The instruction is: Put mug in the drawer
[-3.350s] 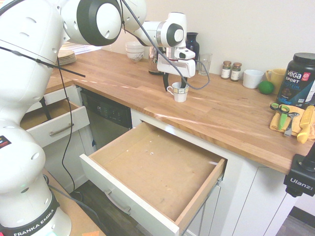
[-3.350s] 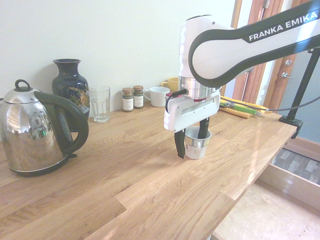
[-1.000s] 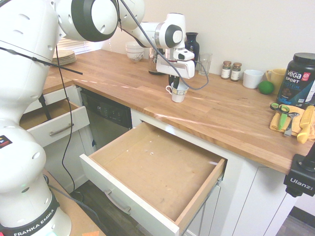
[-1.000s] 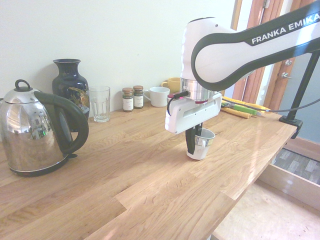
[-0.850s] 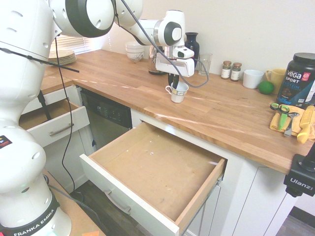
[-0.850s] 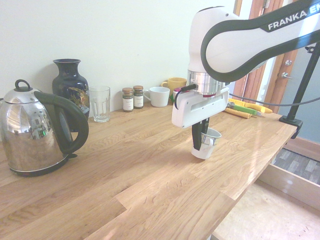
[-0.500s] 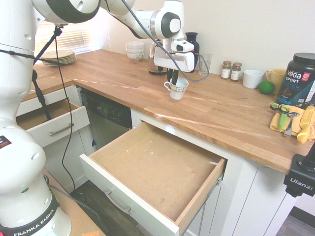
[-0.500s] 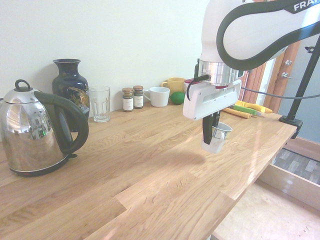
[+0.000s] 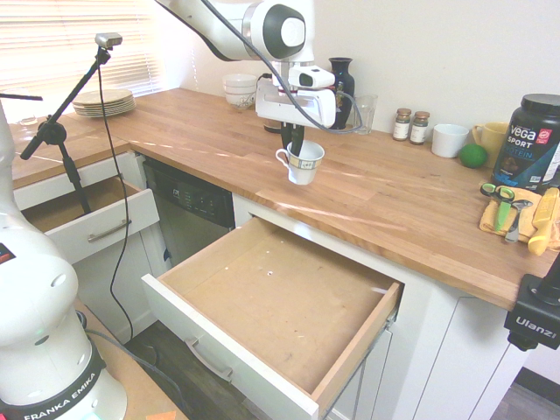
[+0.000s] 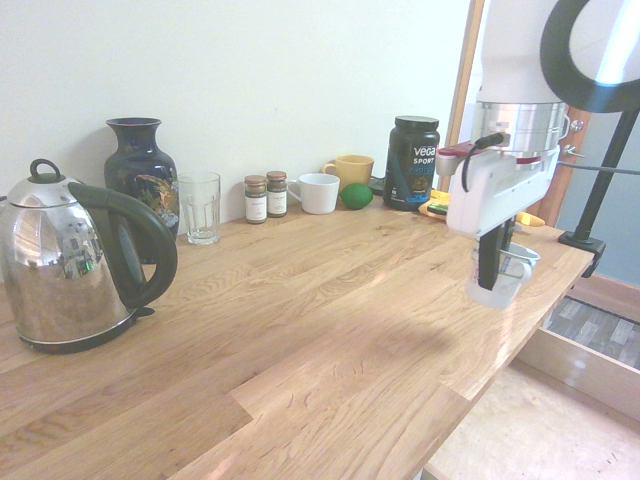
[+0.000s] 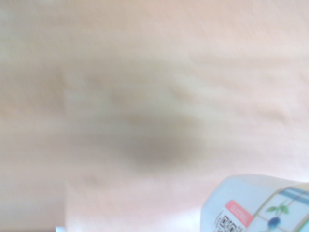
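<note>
Above wooden counter point(image 9: 219, 131), hand point(image 9: 296, 150) clamps tilted mug point(image 9: 302, 163); wrist view blurred.

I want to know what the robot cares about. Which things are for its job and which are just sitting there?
For the job:
- the patterned mug, held up in the shut pincer
- the big open drawer

Just lying about:
- kettle
- dark vase
- drinking glass
- two spice jars
- plain white mug
- yellow mug
- protein tub
- small drawer
</note>
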